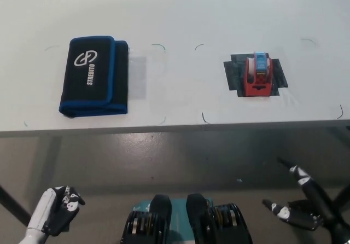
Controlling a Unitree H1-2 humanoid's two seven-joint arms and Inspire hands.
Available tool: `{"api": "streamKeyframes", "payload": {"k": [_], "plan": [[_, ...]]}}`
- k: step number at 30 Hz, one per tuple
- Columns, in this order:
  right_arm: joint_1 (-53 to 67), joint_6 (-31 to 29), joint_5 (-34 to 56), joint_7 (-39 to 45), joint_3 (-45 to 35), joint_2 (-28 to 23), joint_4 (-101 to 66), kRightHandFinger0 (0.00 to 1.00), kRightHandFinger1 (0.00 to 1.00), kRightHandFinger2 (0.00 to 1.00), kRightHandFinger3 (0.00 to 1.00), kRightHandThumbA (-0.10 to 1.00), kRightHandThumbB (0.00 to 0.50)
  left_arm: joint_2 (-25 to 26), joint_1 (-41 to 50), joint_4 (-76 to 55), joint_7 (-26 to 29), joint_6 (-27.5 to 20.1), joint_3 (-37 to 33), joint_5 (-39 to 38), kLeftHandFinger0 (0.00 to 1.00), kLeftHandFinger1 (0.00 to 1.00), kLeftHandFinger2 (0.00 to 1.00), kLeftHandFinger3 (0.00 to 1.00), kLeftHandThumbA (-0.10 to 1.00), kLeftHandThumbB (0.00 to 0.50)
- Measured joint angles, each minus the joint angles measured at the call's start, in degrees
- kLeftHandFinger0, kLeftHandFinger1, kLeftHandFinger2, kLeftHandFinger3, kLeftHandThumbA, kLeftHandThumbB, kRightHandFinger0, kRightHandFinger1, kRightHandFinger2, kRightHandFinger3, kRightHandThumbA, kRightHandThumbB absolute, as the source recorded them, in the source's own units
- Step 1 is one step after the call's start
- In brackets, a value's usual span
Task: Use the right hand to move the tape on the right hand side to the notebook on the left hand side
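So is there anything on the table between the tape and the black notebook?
No. In the head view, only bare white table lies between the tape and the notebook.

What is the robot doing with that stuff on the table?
Nothing is being held right now. The red tape dispenser sits on a black patch on the right side of the white table. The black and blue notebook case lies on the left. The black right hand is open, down below the table edge, and the white left hand rests low on the other side. The move has started.
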Motion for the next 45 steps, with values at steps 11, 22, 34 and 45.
{"api": "streamKeyframes", "payload": {"k": [11,22,34,45], "plan": [[-11.31,2.19,0.78,-0.91,-8.83,-0.02,-5.44,1.0,1.0,1.0,1.0,0.58,0.362,-0.11,0.07,-0.74,-0.4,0.02,-0.05,0.26,0.02,0.0,0.06,0.22,0.41,0.149],[-27.88,8.3,0.97,0.78,-9.91,-1.15,-0.02,1.0,1.0,1.0,1.0,0.61,0.38,-0.12,-0.5,-0.74,-0.42,0.02,-0.08,0.76,0.0,0.0,0.05,0.24,0.36,0.138],[-41.17,8.38,5.09,3.0,-10.6,-0.93,25.41,1.0,1.0,1.0,1.0,0.62,0.394,-0.13,-0.73,-0.5,-0.43,-0.04,-0.05,1.03,0.0,0.0,0.02,0.23,0.3,0.109],[-51.29,3.31,7.74,3.73,-10.05,0.82,51.66,1.0,1.0,1.0,1.0,0.71,0.438,-0.21,-0.9,1.23,-0.36,-0.38,0.05,1.26,0.01,0.0,0.04,0.23,0.29,0.118]]}}
